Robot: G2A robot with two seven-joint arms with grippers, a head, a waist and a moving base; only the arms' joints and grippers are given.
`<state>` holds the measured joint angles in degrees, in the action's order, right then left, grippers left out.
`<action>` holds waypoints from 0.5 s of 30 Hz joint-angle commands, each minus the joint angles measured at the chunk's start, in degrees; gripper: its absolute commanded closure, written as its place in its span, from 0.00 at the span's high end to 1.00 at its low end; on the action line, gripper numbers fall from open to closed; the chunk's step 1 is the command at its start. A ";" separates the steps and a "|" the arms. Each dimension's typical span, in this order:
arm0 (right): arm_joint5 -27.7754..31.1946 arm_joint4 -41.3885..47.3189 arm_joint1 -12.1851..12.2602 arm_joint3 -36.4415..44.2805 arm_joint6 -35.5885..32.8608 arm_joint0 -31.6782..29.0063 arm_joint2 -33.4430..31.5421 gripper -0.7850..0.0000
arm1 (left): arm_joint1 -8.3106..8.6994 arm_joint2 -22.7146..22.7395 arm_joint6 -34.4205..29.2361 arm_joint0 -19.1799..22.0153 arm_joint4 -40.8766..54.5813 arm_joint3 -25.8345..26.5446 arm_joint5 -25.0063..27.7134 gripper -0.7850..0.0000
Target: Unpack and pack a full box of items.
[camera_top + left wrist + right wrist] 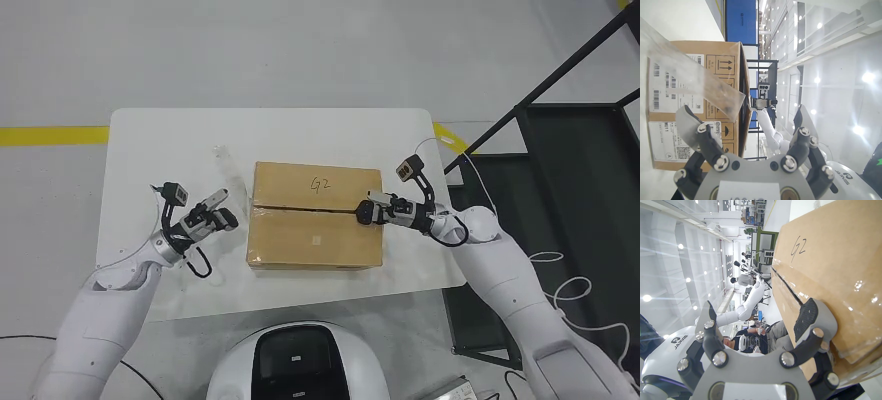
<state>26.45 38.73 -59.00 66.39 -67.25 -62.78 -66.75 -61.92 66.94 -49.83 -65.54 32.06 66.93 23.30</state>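
A closed cardboard box [315,215] marked by hand on its top sits mid-table, its centre seam [785,283] under glossy tape. My right gripper [368,210] is at the seam's right end and open [759,308]; one ribbed finger [807,317] lies on the box top [829,266], the other is in the air. My left gripper [225,216] stands open [743,113] just off the box's labelled left side [696,94]. A loose strip of clear tape [696,75] slants across that side and ends close to one finger [687,121]. The strip [228,175] also shows on the table.
The white table [130,150] has bare room left of the box and behind it. A black metal rack [570,150] stands close to the table's right edge. A yellow line [50,135] runs along the floor at the left.
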 commanded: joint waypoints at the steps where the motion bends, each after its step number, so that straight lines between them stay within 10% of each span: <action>1: 0.04 0.05 -0.04 0.03 -0.02 -0.06 -0.16 1.00 | -0.34 -0.99 0.21 1.04 -0.36 -0.72 -1.51 1.00; 15: 0.49 0.46 -0.04 -0.13 -0.65 -0.73 -1.96 1.00 | -3.67 -6.52 -0.02 8.32 4.75 -8.26 -1.49 1.00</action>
<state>26.94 39.23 -59.03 66.26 -67.89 -63.46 -68.61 -65.37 60.59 -49.96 -57.59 36.46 59.26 21.19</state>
